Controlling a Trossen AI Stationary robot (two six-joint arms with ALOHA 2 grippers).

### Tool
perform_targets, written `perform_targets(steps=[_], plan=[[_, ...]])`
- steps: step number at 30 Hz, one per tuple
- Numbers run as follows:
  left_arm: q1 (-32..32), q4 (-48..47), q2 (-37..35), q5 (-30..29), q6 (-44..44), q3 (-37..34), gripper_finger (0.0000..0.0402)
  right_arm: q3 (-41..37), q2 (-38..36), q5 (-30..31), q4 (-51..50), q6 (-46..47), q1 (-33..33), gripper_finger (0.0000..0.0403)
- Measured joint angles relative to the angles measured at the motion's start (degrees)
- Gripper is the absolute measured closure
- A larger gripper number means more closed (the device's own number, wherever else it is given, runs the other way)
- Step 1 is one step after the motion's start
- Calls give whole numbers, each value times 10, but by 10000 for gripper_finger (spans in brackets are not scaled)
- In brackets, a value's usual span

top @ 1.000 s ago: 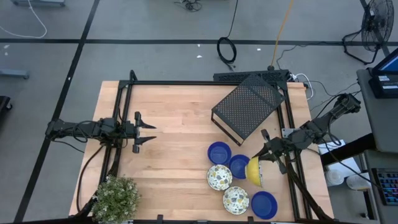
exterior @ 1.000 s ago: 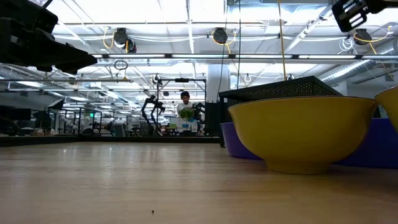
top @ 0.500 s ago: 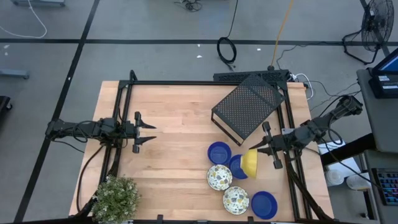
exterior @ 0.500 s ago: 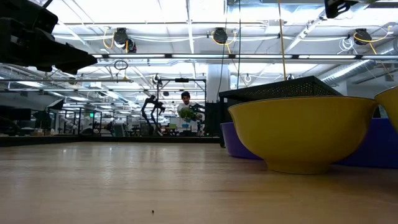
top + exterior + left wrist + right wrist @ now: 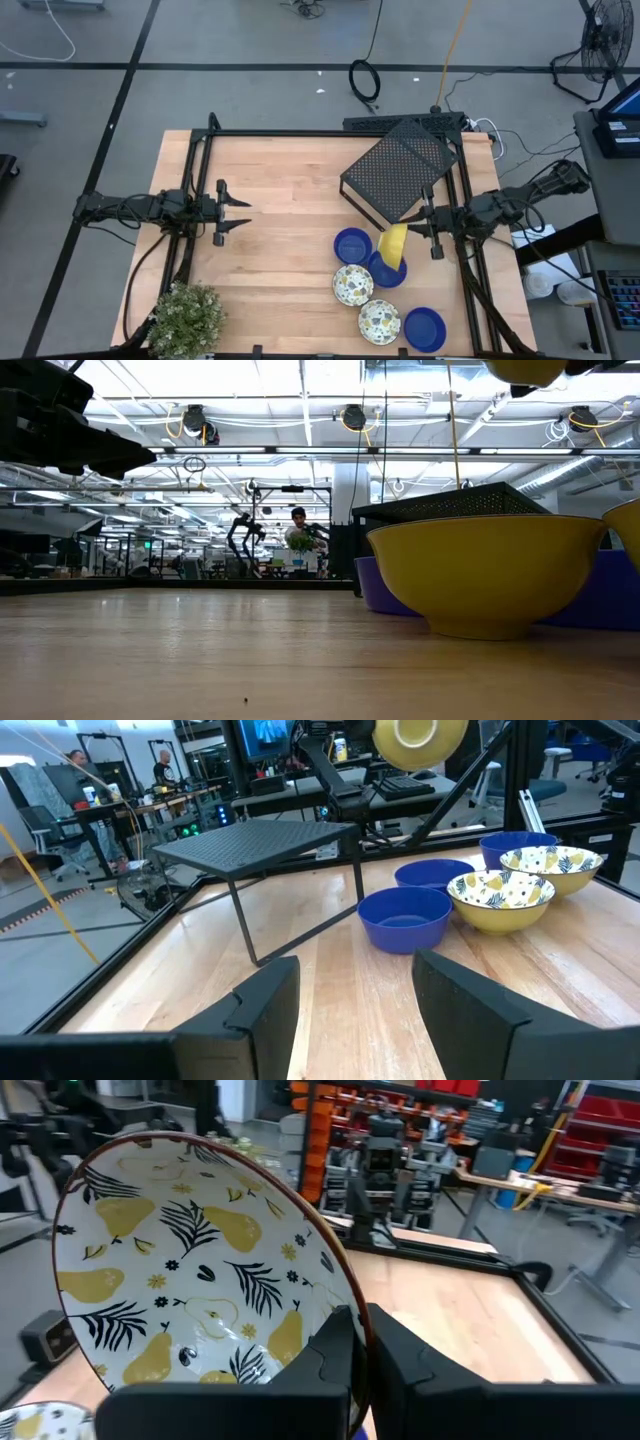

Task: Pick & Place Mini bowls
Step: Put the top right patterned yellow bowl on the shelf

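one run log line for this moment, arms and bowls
right gripper: shut on patterned bowl, lifted over blue bowl | left gripper: open, waiting at left | black perforated box: untouched

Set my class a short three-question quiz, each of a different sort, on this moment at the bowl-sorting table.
1. True or false: the right pincer holds a blue bowl.
2. How many bowls rest on the table? A) three B) five C) six
3. Fill in: the left pincer is ____ and holds nothing.

Key: 1. False; it is shut on the rim of the patterned bowl, yellow outside, lifted and tilted. 2. B: three blue bowls, two patterned. 3. open.
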Motion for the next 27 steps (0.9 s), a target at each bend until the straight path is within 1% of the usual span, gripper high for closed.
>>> perform_targets(steps=[27], plan=[[0, 0, 0, 0, 0, 0, 204, 0, 0, 1, 5, 4, -174, 398]])
